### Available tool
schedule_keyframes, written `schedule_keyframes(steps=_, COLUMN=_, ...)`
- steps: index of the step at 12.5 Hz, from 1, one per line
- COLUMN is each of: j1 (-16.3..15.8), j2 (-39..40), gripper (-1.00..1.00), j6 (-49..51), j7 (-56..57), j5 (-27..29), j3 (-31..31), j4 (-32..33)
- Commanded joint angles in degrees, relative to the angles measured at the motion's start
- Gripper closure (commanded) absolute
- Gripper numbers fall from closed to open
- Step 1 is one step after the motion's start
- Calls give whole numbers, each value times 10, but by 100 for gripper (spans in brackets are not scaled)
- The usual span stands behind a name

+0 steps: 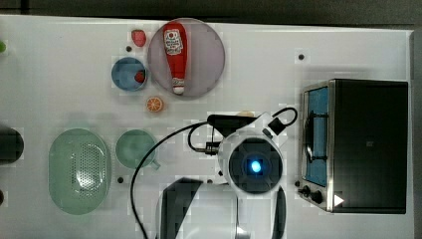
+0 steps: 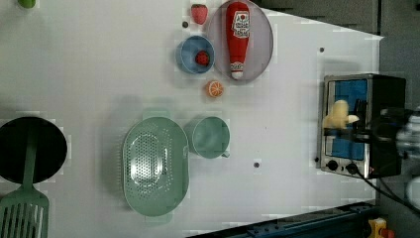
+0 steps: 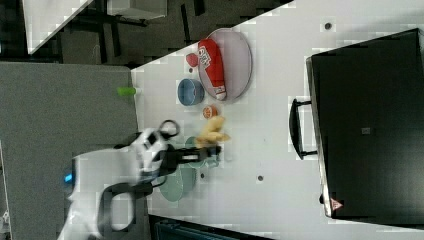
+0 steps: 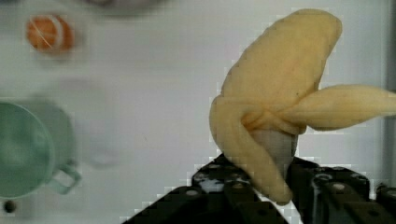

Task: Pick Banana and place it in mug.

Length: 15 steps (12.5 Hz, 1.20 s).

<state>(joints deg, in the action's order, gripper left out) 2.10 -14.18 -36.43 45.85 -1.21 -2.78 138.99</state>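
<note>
The big white table (image 1: 59,79) is holding everything. The black and silver oven (image 1: 366,144) is sitting at the top view's right side. The white robot arm (image 1: 254,164) is reaching out over the table. The green basket (image 1: 79,169) is lying just beside the mug (image 1: 135,148), on the top view's left. The orange slice (image 1: 155,104) is resting near the mug. The gripper (image 4: 275,184) is squeezing the peeled banana (image 4: 280,88), holding it up in the air, well apart from the mug.

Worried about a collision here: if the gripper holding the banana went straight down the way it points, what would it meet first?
Probably bare table. The gripper, shut on the banana, hangs beside the mug, not over it.
</note>
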Motion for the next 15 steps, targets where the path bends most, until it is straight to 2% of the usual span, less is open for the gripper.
schedule_keyframes(steps=1, j1=-7, j2=-32, gripper=46, j6=105, j7=5, j5=8, j3=6, j4=-37)
schedule_keyframes(steps=6, j1=-34, j2=-30, gripper=46, j6=135, j7=-181, j5=10, j3=132, j4=-43)
schedule_keyframes(steps=10, j1=-38, j2=4, gripper=46, j6=106, j7=-351, j5=83, j3=232, j4=-43)
schedule_keyframes(steps=15, j1=-38, j2=96, gripper=46, j6=-6, j7=-417, j5=92, j3=272, j4=-42)
